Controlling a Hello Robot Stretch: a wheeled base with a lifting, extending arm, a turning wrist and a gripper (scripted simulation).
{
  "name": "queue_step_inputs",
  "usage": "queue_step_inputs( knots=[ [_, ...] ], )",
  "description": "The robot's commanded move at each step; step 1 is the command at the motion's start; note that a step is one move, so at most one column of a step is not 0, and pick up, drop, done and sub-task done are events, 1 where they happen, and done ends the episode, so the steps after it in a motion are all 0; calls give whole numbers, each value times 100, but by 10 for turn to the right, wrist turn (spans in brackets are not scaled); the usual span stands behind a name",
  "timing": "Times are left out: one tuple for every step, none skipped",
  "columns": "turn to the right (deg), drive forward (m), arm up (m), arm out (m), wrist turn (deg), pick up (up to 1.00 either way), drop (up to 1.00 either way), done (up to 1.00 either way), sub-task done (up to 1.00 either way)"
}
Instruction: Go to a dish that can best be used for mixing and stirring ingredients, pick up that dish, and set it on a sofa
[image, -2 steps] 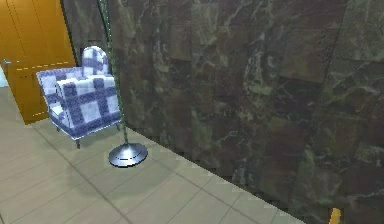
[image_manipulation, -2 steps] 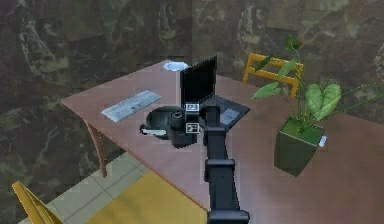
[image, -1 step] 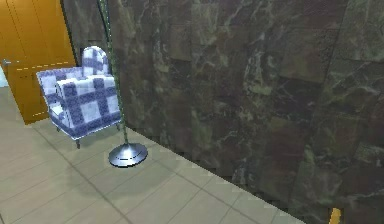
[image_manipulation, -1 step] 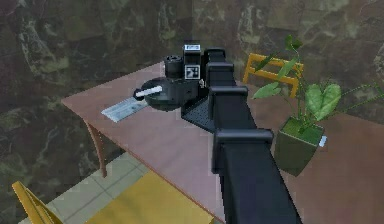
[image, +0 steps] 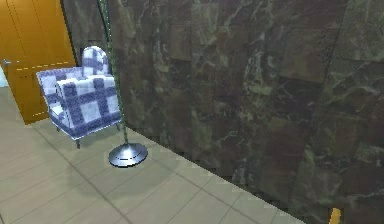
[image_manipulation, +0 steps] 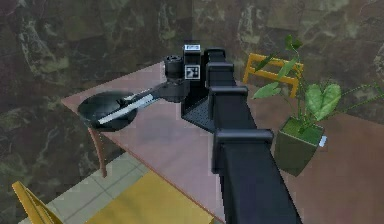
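The dark round bowl (image_manipulation: 88, 103) is sitting on the left end of a pinkish-brown table (image_manipulation: 170, 150), close to the corner nearest the dark marble wall (image_manipulation: 50, 45). The gripper (image_manipulation: 110, 115) is pointing leftward at it, its thin fingers (image_manipulation: 135, 103) lying across the bowl's rim in the arm side view. Since the bowl is resting on the tabletop right at the far end of the gripper, I cannot tell whether the gripper is holding anything. The arm (image_manipulation: 245, 165) is rising as a dark square bar from the bottom edge and stretching out over the table, with the white marked squares (image_manipulation: 190, 58) standing at its far end. A yellow chair (image_manipulation: 268, 68) is standing beyond the table, and a leafy potted plant (image_manipulation: 305, 120) is sitting on the tabletop toward the table's right. Another yellow chair's corner (image_manipulation: 30, 205) is showing at the lower left. In the forward view, a blue-and-white plaid armchair (image: 85, 95) is standing against the marble wall beside an orange door (image: 35, 40), and a floor lamp's round metal base (image: 127, 154) is resting on the pale tiled floor (image: 60, 190) just in front of it.
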Motion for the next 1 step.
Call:
queue_step_inputs(
  knots=[
    [0, 0, 0, 0, -450, 0, 0, 0, 0]
  ],
)
